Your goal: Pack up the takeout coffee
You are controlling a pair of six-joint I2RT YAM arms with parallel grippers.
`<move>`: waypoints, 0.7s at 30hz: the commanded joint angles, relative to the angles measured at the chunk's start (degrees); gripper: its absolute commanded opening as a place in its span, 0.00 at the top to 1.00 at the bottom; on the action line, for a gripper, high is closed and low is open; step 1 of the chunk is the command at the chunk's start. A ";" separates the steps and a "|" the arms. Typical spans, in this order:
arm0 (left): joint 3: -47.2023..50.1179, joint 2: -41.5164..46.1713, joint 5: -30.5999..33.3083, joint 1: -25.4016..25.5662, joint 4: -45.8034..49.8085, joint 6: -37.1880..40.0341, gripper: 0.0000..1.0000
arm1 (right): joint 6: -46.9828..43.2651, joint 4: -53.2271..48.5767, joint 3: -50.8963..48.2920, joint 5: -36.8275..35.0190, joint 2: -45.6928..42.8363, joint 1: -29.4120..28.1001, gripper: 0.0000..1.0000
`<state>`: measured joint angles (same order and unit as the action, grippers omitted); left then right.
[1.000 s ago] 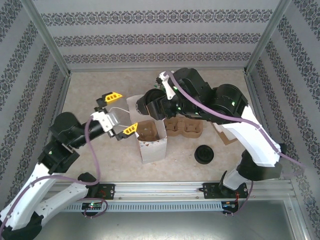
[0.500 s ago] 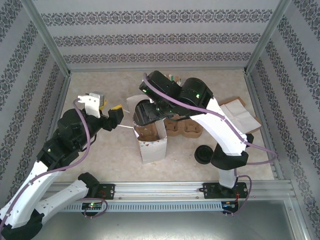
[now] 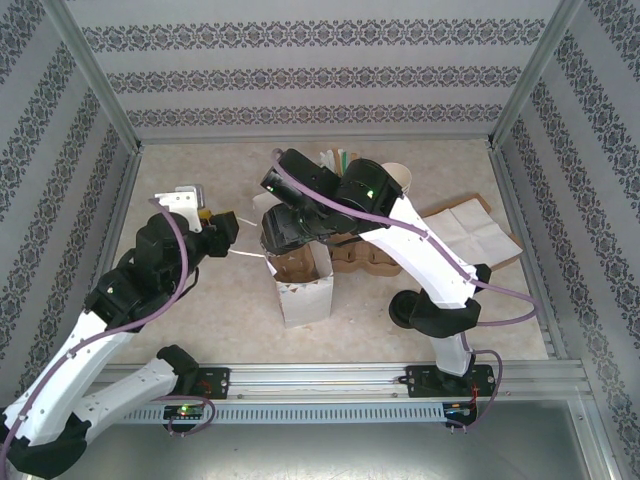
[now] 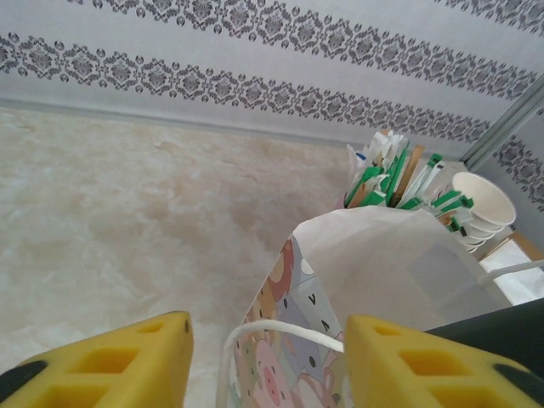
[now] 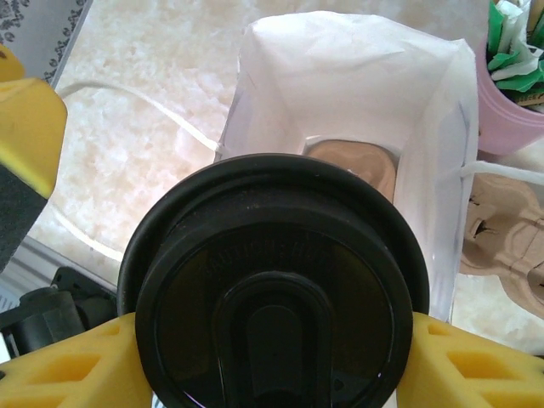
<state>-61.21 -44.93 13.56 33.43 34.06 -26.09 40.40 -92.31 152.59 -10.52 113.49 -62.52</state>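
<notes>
The right fingers (image 5: 76,374) pinch the takeout coffee (image 5: 272,280) at its black lid, just above the open white bag (image 5: 348,76). The lid's embossed lettering is too faint to read. The left fingers (image 4: 110,361) stand spread either side of the bag's handle (image 4: 280,330), beside printed cartoon pigs.

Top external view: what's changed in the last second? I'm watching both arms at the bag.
The right arm swung left, bringing the takeout coffee held in the right gripper over the open paper bag. The left gripper turned and narrowed its jaws, which now straddle the bag's white handle without pinching it yet. The bag and the cup carrier stayed put.
</notes>
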 commanded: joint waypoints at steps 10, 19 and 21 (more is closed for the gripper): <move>3.10 0.18 -4.79 0.67 -1.85 -4.84 0.68 | 1.61 -11.53 -6.07 -4.65 -1.00 0.04 0.48; 3.44 -0.01 -8.56 0.72 -2.41 -6.86 0.87 | 1.82 -11.51 -11.92 -2.76 -0.60 0.27 0.49; 3.79 -0.07 -10.02 0.68 -3.15 -7.77 0.91 | 1.78 -11.61 -12.95 -1.53 -0.36 0.32 0.50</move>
<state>-58.57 -45.30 6.04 33.43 33.71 -32.10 41.69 -92.33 140.90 -13.34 113.47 -62.39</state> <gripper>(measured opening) 0.099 0.635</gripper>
